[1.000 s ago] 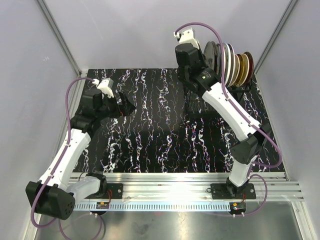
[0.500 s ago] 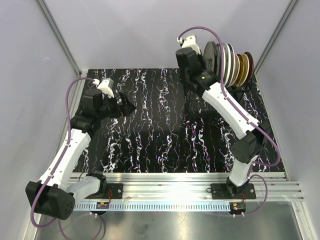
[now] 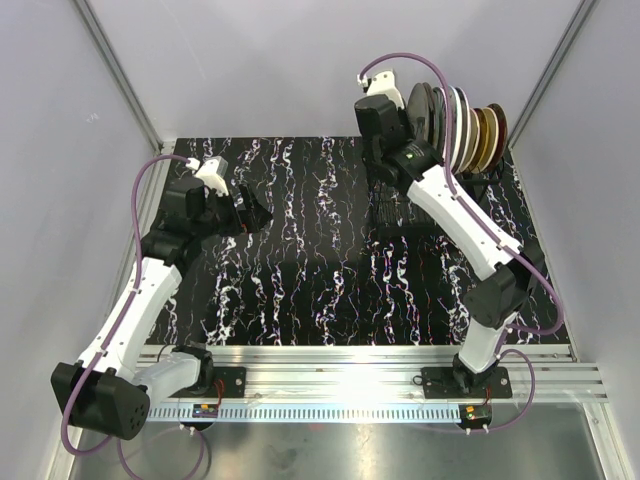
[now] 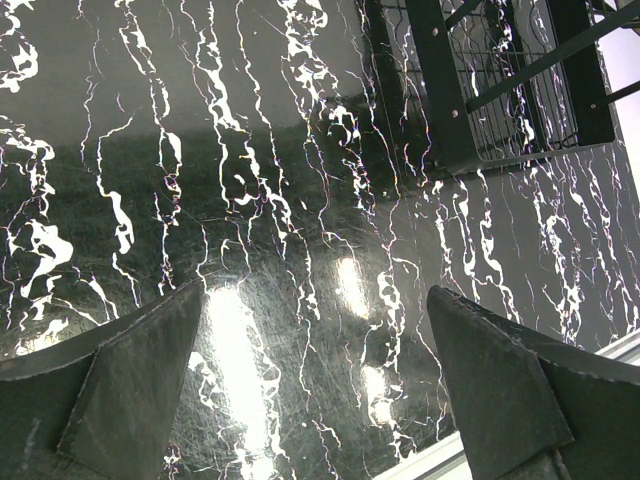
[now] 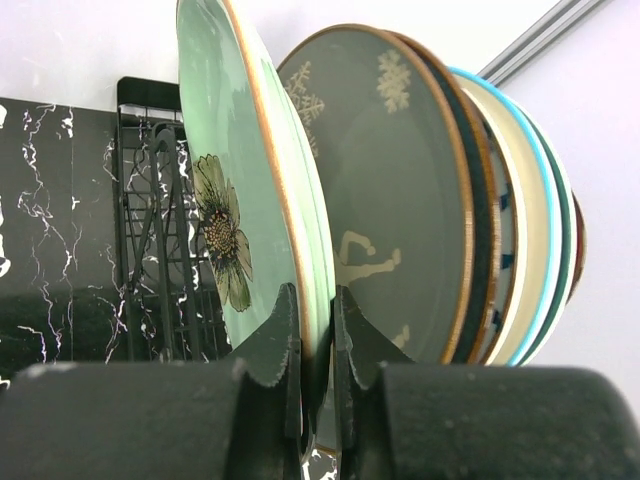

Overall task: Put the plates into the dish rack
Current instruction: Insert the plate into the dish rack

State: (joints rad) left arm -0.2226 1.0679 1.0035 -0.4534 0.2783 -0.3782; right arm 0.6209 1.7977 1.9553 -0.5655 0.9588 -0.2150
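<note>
Green ceramic plate (image 5: 235,200) with a flower motif stands upright on edge, just beside the other plates (image 5: 430,230) racked in the dish rack (image 5: 150,210) at the far right of the desk (image 3: 300,260). Whether it sits in a slot cannot be told. Right hand (image 5: 315,320) is pinched narrow on this plate's rim. Left hand (image 4: 315,370) hangs above the desk, well apart from the rack, fingers spread wide, holding nothing.

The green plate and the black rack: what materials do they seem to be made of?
The green plate, pinched at its rim by the right gripper, looks like glazed ceramic: glossy face, painted flower, brownish edge; melamine cannot be excluded. The rack seems black-coated metal wire: thin straight bars, dull sheen.
</note>
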